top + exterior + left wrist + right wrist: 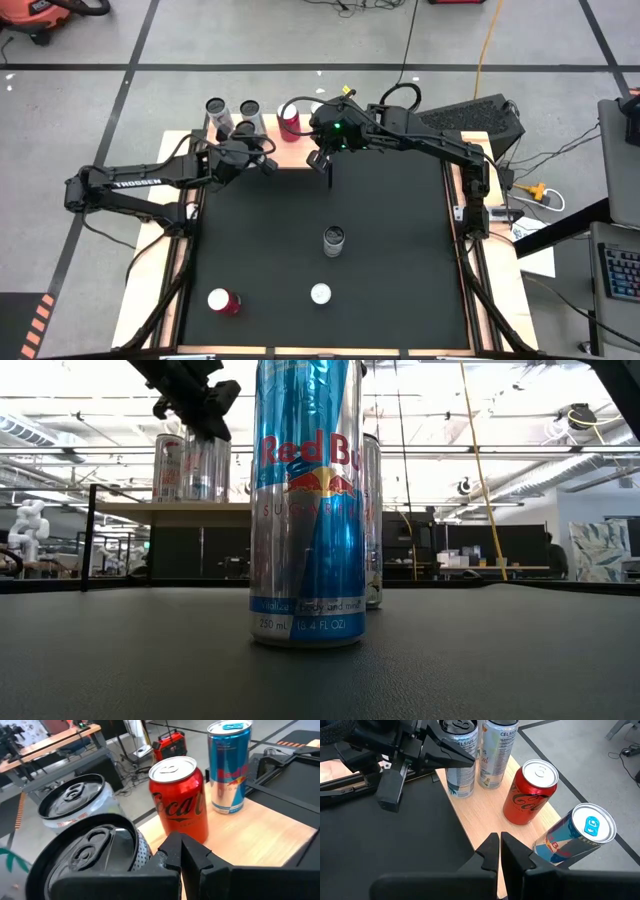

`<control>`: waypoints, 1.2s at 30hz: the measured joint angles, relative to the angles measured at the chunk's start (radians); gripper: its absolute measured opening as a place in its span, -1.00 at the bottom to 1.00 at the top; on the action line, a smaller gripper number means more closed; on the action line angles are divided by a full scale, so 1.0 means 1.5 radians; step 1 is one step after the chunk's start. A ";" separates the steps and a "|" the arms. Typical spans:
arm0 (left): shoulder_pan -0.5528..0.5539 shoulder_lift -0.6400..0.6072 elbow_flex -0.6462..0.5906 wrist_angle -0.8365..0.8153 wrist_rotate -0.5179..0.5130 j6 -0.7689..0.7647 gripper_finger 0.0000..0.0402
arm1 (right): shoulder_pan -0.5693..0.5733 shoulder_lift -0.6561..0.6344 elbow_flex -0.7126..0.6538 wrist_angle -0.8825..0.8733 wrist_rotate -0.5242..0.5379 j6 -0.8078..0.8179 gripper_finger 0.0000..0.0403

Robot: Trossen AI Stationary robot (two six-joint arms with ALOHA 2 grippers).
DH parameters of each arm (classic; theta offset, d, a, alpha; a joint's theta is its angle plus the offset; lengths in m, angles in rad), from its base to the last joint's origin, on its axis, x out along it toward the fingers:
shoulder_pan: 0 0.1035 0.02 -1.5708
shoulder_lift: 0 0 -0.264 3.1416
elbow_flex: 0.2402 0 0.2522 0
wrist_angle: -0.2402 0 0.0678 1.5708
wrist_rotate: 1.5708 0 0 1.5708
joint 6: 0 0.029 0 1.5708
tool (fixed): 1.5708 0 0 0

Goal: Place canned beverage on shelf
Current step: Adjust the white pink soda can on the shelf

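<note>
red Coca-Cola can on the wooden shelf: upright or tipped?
Upright. The red Coca-Cola can stands on its base on the light wooden shelf, lid up with the pull tab showing; the left wrist view shows it vertical as well.

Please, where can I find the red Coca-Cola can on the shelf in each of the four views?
High: red can at the top centre, on the shelf.
Low: not visible.
Left wrist: centre, beside the Red Bull can.
Right wrist: right of centre.
Shared landmark: that Red Bull can standing next to it.
</note>
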 joint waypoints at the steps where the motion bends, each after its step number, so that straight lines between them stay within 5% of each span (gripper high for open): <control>1: 0.000 0.000 0.000 -0.004 -0.007 -0.007 -1.00 | 0.000 0.000 0.000 0.000 0.000 0.000 -1.00; 20: -0.026 -0.024 0.000 -0.086 -0.075 -0.086 -1.00 | 0.000 0.000 0.000 -0.005 0.000 0.000 -1.00; 36: -0.104 -0.197 0.000 -0.174 -0.135 -0.046 -1.00 | 0.000 0.041 0.000 0.095 -0.052 -0.026 -1.00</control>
